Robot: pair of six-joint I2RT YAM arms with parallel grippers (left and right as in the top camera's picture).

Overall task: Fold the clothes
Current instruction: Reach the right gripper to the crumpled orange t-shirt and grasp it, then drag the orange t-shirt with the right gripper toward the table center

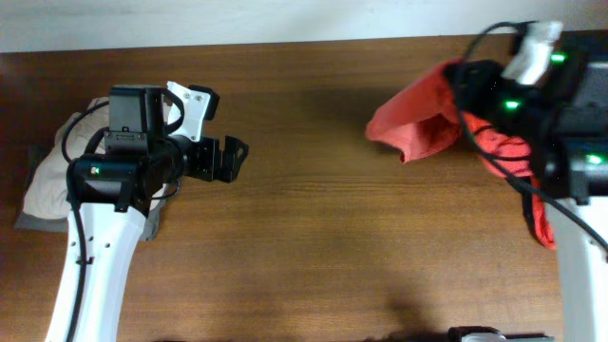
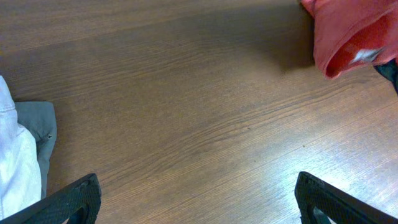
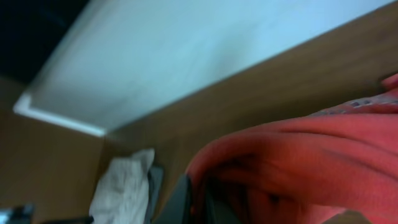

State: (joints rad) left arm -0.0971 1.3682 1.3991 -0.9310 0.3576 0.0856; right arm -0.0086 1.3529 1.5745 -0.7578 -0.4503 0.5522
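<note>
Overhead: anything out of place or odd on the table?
Nothing damaged or spilled. The orange-red shirt is a crumpled bunch at the far right, clamped in the right end effector, with a tail trailing beside the right arm. A pale garment pile sits partly under the left arm at the left edge.

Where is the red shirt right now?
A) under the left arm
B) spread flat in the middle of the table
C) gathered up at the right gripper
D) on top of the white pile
C: the red shirt is bunched up into the shut right gripper at the right side of the table, while the left gripper is open and holds nothing.
</note>
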